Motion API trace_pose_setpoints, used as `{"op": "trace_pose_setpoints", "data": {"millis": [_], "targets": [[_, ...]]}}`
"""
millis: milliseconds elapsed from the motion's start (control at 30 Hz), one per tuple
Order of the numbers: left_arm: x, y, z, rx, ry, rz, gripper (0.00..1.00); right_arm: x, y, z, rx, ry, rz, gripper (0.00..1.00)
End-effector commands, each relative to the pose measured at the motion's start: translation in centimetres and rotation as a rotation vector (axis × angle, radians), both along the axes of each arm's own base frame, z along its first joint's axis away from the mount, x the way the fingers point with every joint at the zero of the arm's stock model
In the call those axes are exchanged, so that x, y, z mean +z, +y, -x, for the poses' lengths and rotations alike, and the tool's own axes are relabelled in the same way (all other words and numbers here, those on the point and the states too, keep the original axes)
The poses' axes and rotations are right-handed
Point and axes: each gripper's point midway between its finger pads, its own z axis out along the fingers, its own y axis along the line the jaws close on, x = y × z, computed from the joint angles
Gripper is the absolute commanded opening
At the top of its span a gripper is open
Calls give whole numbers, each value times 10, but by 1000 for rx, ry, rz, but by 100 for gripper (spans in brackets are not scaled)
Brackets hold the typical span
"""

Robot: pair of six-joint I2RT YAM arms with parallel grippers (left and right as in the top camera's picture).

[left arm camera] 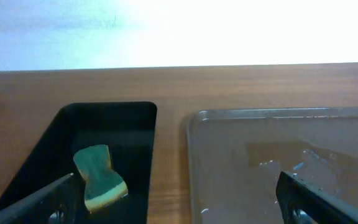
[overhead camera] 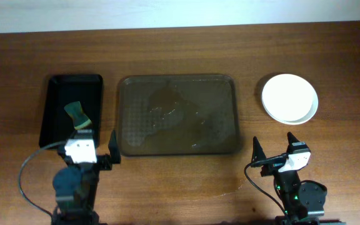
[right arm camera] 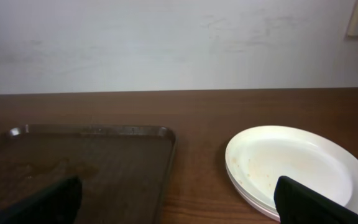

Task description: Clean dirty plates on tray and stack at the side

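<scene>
Both of our claws hang wide open above the wooden tabletop (overhead camera: 180, 56): the left claw (left arm camera: 179, 204) near the narrow black tray (overhead camera: 58, 94) holding a green-yellow sponge (overhead camera: 77, 115), the right claw (right arm camera: 179, 205) near the stacked round white plates (overhead camera: 289, 98), which rest right of the large brown rectangular tray (overhead camera: 179, 94), apart from it.

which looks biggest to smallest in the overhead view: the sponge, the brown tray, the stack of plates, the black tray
1. brown tray, clearly the largest
2. black tray, narrower
3. stack of plates, somewhat smaller than the black tray
4. sponge, by far the smallest

All sit at table level, so nearness hardly affects this order.
</scene>
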Motion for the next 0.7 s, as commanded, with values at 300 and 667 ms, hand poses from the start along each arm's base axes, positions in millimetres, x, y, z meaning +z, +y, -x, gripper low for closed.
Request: {"op": "trace_pose_setpoints", "data": {"millis": [300, 667], "targets": [[-3, 9, 22, 22, -233, -182, 99, -3, 0, 0, -2, 7, -6, 98], [-27, 12, 23, 41, -140, -94, 99, -3, 0, 0, -2, 7, -6, 98]]}}
